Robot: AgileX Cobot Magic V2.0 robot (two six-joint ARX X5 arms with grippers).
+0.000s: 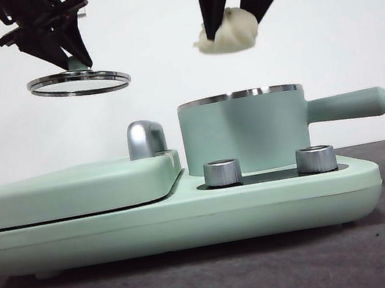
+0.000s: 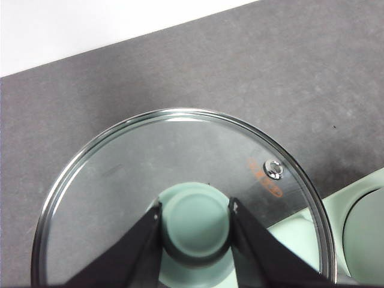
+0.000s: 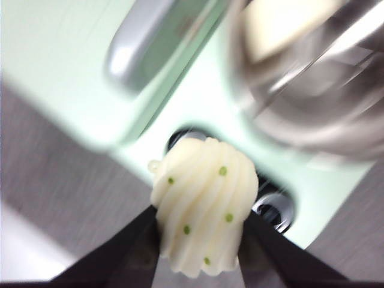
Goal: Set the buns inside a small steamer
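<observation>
The ridged, shell-like cream-white bun with small green dots (image 3: 204, 207) hangs in the air, pinched across its sides by the right claw (image 3: 201, 240), above and a little to one side of the open mouth of the mint-green cylindrical steamer pot with a steel rim and long straight handle (image 1: 244, 131). It looks soft and light, likely to dent or slip under a hard squeeze, so a gentle hold across its widest part, as here, seems the safe one. In the right wrist view, blurred, a pale cream shape shows inside the pot, possibly the other bun; I cannot tell for sure.

The round glass lid with a steel rim (image 1: 78, 83) is off the pot, held level in the air by the left claw (image 2: 195, 225), clenched on the lid's green knob (image 2: 196, 216), over the flat mint-green griddle cover (image 1: 74, 189). Glass is stiff, slick and breakable; the knob is the only sound grip. The whole appliance sits on a dark grey counter (image 1: 202, 284).
</observation>
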